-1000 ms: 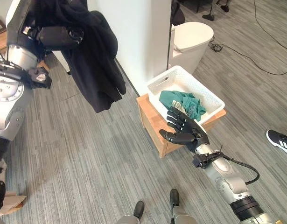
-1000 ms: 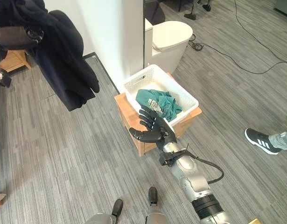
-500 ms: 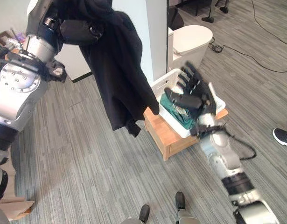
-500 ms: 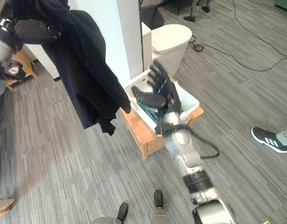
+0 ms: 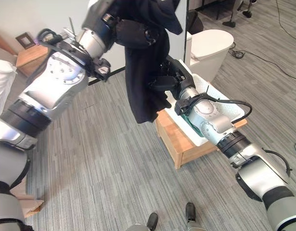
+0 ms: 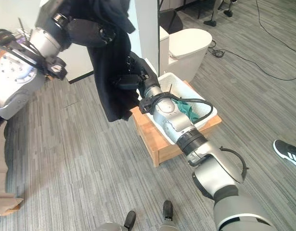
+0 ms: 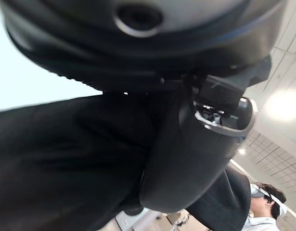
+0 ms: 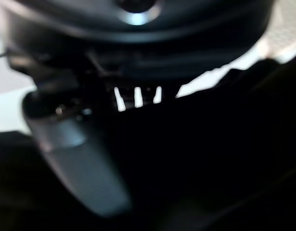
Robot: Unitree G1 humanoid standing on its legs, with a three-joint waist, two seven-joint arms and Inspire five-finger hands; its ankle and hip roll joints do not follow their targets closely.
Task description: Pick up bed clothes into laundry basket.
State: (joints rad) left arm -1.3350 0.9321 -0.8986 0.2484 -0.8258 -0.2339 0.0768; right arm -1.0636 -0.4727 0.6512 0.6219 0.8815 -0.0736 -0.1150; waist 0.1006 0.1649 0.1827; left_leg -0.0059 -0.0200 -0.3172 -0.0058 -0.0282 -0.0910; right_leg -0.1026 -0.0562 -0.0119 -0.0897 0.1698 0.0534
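The left arm is raised high, its left hand (image 5: 133, 34) curled tight round a bunch of the black garment (image 5: 144, 82), which hangs down from it just beside the white basket (image 5: 209, 94). The right arm reaches up and forward across the basket, its right hand (image 5: 168, 78) pressed into the hanging cloth at mid-height, thumb against the fabric; whether its fingers grip I cannot tell. The basket sits on a low wooden bench (image 5: 179, 140) and holds a green cloth (image 6: 187, 109).
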